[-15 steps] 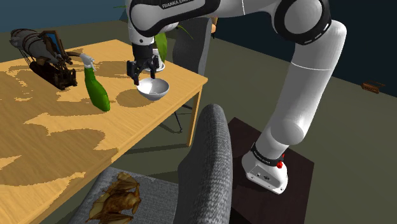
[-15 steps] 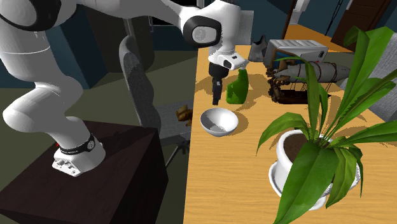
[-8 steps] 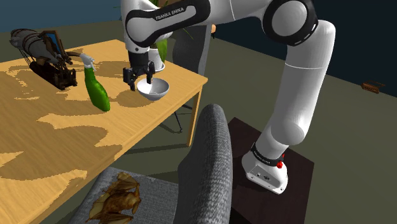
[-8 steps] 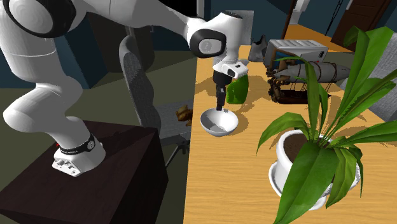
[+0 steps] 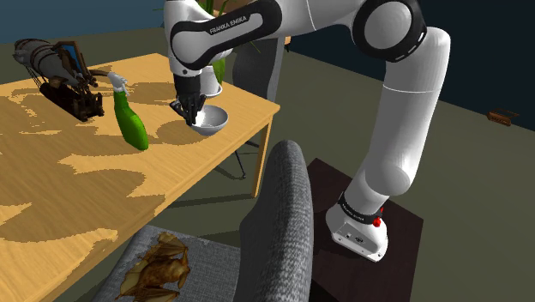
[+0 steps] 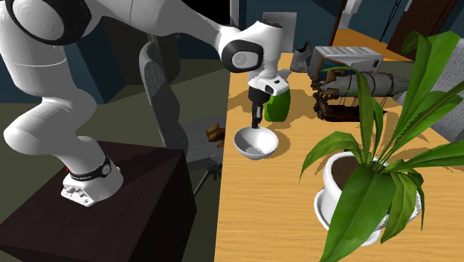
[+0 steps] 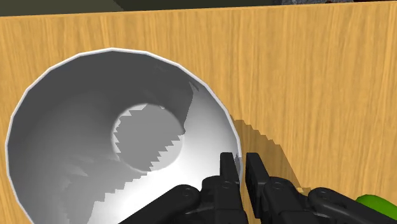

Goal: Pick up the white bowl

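The white bowl stands upright on the wooden table, near the edge facing the stand. My gripper points down at the bowl's rim on the side toward the green spray bottle. In the wrist view the bowl is seen from above, and my gripper is shut on its rim, one finger inside the wall and one outside. The bowl rests on the table.
The spray bottle stands just beyond the bowl. A dark gadget sits at the far end of the table. A potted plant stands on the table. A grey chair stands between table and stand.
The gripper came down from above the bowl onto its rim, and its fingers went from open to shut on the rim. The bowl has not moved.
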{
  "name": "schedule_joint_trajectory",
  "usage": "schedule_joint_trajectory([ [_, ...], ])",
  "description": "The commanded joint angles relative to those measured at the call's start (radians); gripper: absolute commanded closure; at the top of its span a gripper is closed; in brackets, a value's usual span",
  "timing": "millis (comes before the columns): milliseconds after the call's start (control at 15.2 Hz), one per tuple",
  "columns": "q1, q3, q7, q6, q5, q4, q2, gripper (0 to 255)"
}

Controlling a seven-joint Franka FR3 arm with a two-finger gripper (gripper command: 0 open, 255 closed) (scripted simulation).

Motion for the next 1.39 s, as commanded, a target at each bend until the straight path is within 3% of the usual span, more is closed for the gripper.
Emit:
schedule_joint_trajectory([
  [0, 0.000, 0.000, 0.000, 0.000, 0.000, -0.001, 0.000, 255],
  [264, 0.000, 0.000, 0.000, -0.001, -0.001, 0.003, 0.003, 255],
  [1320, -0.002, 0.005, -0.002, -0.187, 0.013, 0.138, -0.050, 255],
])
